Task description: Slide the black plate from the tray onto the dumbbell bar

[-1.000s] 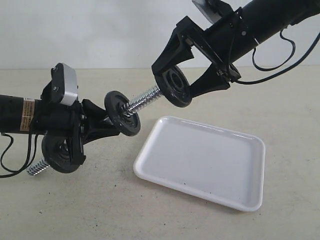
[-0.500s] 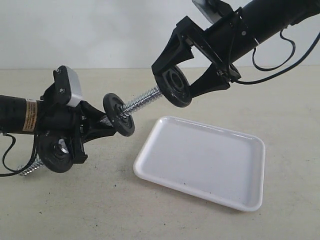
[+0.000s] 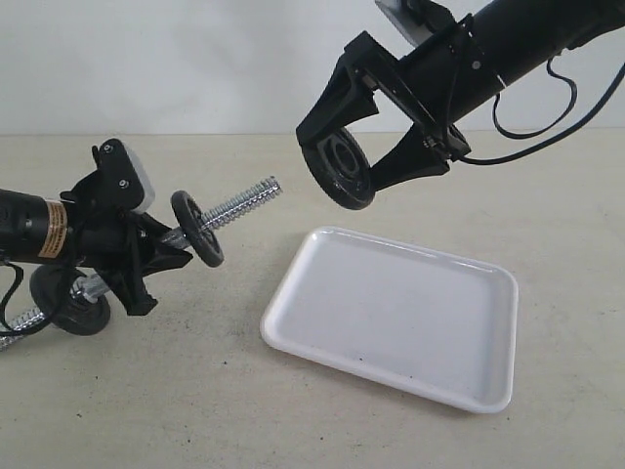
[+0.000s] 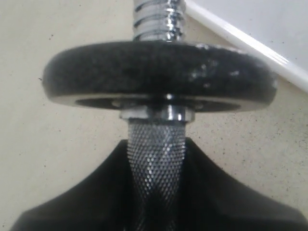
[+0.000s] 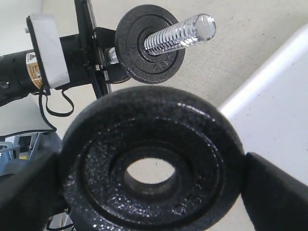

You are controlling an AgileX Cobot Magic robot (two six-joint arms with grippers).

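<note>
- Beige tabletop point(image 3: 195, 410) and a plain white wall point(image 3: 195, 59) frame two black arms in the exterior view, one entering at nine o'clock and one from one o'clock.
- At nine o'clock, the left gripper point(image 3: 156, 249) is clamped narrow on the knurled middle of the dumbbell bar point(image 3: 239, 202). It holds the bar off the table and tilted, with the free threaded end aimed toward two o'clock, apparently to offer that end to the other arm.
- One mounted disc point(image 3: 197, 228) already sits on the bar just beyond the fingers. A second disc point(image 3: 70, 303) rides the far end, low near the table at eight o'clock.
- The right gripper point(image 3: 344, 156) carries the black plate point(image 5: 159, 130) in the air, with its jaws spread wide across the rim. Gripping by the rim leaves the centre hole free for threading.
- The plate hangs at two o'clock from the bar's tip, clearly apart from it, with open air between them.
- In the right wrist view the tip shows outside the plate's rim rather than through the hole, so hole and bar do not look lined up yet.
- The white tray point(image 3: 400, 313) lies flat at five o'clock from the plate. It holds nothing, and its glossy floor is bare to the rim.
- Judged from this, the lift is done. The threading is left, and it calls for centring the hole on the tip first.
</note>
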